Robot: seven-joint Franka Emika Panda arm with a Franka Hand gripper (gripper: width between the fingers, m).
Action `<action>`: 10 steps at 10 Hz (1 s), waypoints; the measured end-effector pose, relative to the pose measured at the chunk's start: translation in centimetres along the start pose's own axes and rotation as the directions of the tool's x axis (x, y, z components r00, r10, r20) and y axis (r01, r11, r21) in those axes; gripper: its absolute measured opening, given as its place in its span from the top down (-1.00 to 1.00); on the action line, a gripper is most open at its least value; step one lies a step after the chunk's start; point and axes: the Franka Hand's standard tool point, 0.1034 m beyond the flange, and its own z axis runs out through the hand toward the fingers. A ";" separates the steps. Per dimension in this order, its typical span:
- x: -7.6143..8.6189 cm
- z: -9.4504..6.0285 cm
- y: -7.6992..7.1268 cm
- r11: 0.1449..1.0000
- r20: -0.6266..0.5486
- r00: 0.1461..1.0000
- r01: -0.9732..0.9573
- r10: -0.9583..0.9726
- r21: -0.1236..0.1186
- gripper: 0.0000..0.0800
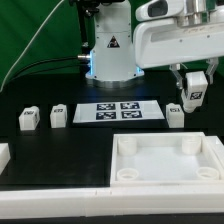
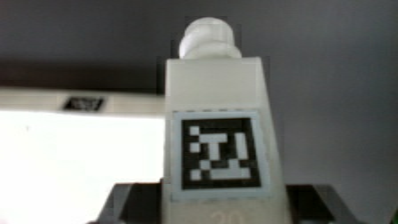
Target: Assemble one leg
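**Leg in grasp, held off the table: carry to a socket is next**

Obs. The gripper (image 1: 192, 90) is clenched on the leg (image 2: 217, 110). In the wrist view both dark fingers (image 2: 125, 203) press the post's sides, the tag faces the camera, and the rounded stub (image 2: 210, 40) is at the end away from the fingers.

Position. In the exterior view the held leg hangs in the upper part of the exterior view's right. It looks clear of the black table (image 1: 60, 150), above and just beside a loose leg (image 1: 176, 116) lying there. Two more loose legs (image 1: 28, 120) lie at the exterior view's left, well apart from the gripper. The marker board (image 1: 120, 110) lies at centre. The tray-like piece (image 1: 165, 185) fills the lower part of the exterior view's right, with round corner sockets showing. The nearest socket (image 1: 190, 143) lies below the gripper in the frame. No leg is seated in any socket visible.

Judgement. The pick looks complete, and the step in hand is carrying the leg to the tray-like piece.

Next move, as I judge it:
- Shift the leg over one corner socket without clipping the loose leg close beneath.
- Keep the post upright with the stub pointing down.
- Centre the stub on the socket before descending, since a small offset could jam it on the rim.
- Whether seating takes a push or a twist, I cannot tell from these views.
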 end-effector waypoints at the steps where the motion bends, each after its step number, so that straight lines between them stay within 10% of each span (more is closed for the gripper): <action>1: 0.2 -0.1 0.0 1.000 -0.004 1.000 -0.001 0.001 0.001 0.26; 3: 0.3 -0.1 0.1 1.000 -0.004 1.000 0.007 -0.007 0.000 0.26; 10: 9.6 -0.8 1.8 0.986 -0.090 0.982 0.169 -0.167 0.010 0.26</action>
